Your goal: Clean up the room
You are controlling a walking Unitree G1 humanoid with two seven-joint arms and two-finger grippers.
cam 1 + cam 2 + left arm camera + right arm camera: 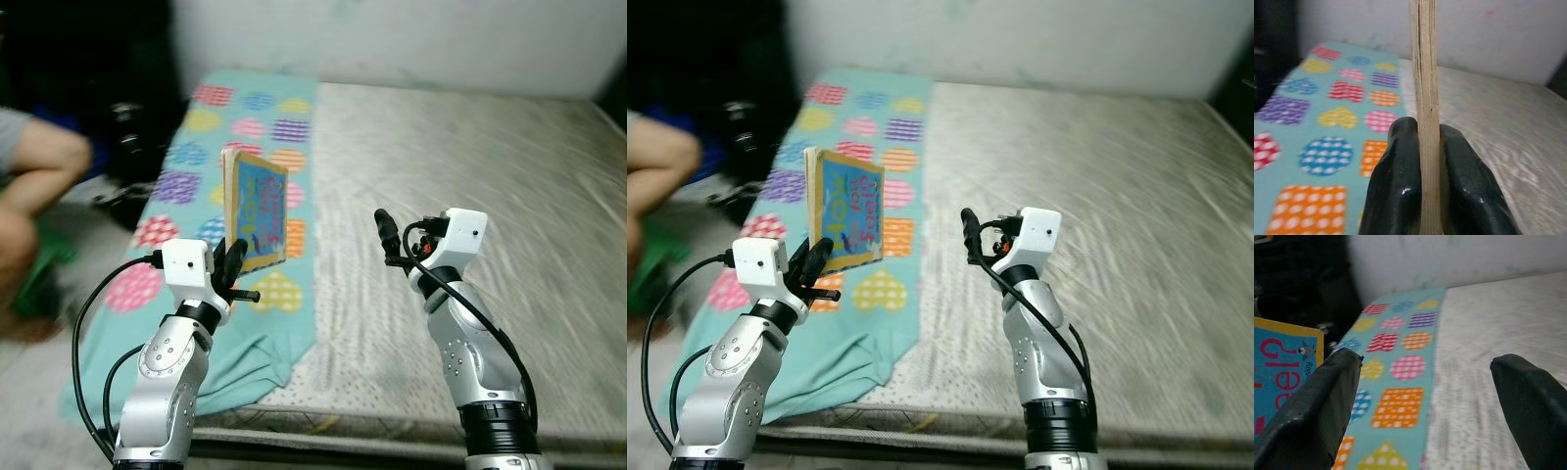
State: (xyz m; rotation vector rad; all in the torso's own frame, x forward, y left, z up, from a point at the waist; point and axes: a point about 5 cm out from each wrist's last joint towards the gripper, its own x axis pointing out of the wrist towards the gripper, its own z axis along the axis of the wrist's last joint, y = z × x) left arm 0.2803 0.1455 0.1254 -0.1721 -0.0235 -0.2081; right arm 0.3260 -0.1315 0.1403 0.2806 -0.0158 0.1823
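A thick children's board book (257, 208) with a blue cover and yellow border stands upright in the air over the bed's left side. My left gripper (233, 257) is shut on its lower edge; in the left wrist view both black fingers (1400, 186) press the book's edge (1425, 88) between them. My right gripper (385, 233) is raised over the mattress to the right of the book, open, nothing between its fingers (1317, 401). The book's cover (1278, 367) shows beside it in the right wrist view.
A grey mattress (470, 166) spans the scene, with a teal sheet of coloured hearts and squares (206, 166) over its left part, hanging off the front edge. A person's bent leg is at the far left beside dark clutter (127, 137). A white wall runs behind.
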